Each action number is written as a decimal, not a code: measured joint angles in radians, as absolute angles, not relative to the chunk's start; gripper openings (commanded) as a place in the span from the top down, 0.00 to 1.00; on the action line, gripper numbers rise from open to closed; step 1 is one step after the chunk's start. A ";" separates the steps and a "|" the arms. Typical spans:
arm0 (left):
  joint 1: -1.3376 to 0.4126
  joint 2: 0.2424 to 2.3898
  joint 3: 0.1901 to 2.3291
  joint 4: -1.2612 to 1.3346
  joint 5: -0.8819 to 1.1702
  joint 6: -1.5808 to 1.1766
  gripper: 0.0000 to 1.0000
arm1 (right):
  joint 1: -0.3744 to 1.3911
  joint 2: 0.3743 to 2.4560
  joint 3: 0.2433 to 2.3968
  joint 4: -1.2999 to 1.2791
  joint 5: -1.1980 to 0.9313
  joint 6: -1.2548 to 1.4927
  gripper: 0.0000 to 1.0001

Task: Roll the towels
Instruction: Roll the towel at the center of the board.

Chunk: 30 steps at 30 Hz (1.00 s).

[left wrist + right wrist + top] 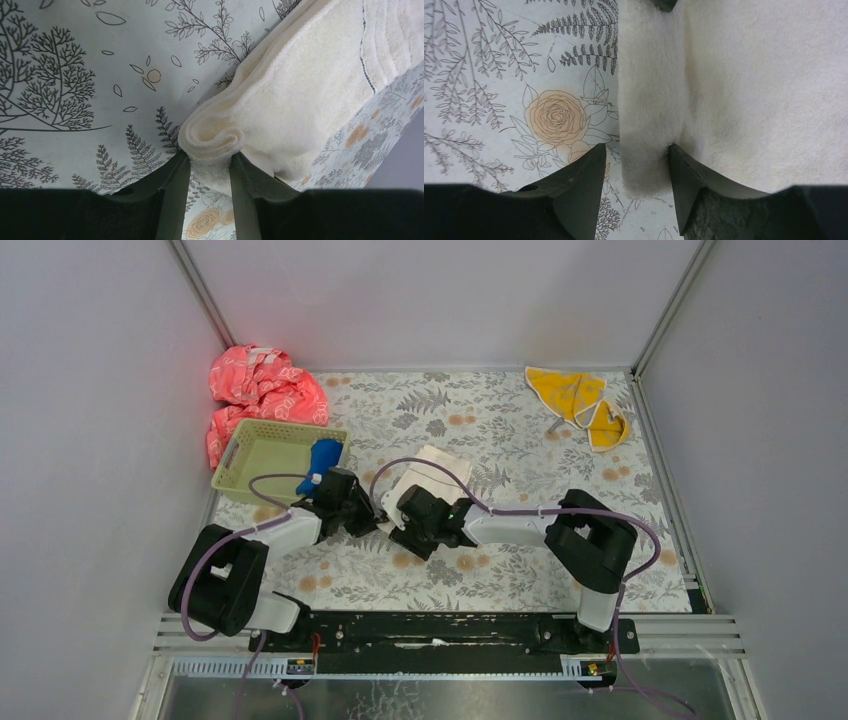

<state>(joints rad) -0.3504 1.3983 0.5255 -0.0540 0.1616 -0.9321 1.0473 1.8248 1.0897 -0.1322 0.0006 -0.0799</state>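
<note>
Cream towel edge clamped: left tool; right tool open around it | blue towel by basket

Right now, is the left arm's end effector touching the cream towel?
Touching. The left wrist view shows the left end effector pinching the rolled edge of the cream towel, both fingers pressed into it.

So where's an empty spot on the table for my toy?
Bare patches: along the back between the pink cloth and the yellow towel; on the right, between that towel and the right arm; and the near strip by the black rail. It's crowded mid-left, where the left gripper pinches and the right gripper is open around the cream towel beside the basket.
</note>
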 measured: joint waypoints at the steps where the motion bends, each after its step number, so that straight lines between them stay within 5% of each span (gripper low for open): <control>1: -0.350 1.399 0.526 -0.055 0.162 -0.930 0.66 | 1.054 1.829 1.090 -0.132 0.017 -0.084 0.43; 6: -0.350 1.412 0.542 -0.065 0.162 -0.918 0.66 | 1.095 1.856 1.113 -0.147 0.128 -0.105 0.52; 14: -0.350 1.416 0.561 -0.091 0.157 -0.904 0.63 | 1.117 1.863 1.116 -0.153 0.187 -0.117 0.95; 25: -0.350 1.219 0.561 -0.304 0.072 -0.883 0.39 | 0.955 1.832 1.061 -0.108 -0.406 0.064 1.00; 30: -0.350 1.143 0.561 -0.366 0.061 -0.881 0.36 | 0.822 1.834 0.964 0.053 -0.640 0.270 1.00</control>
<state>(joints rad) -0.3504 1.1427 0.5610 -0.3656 0.0608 -0.8810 0.8215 1.8336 0.9638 0.0532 -0.6403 0.2699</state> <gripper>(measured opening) 0.625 0.052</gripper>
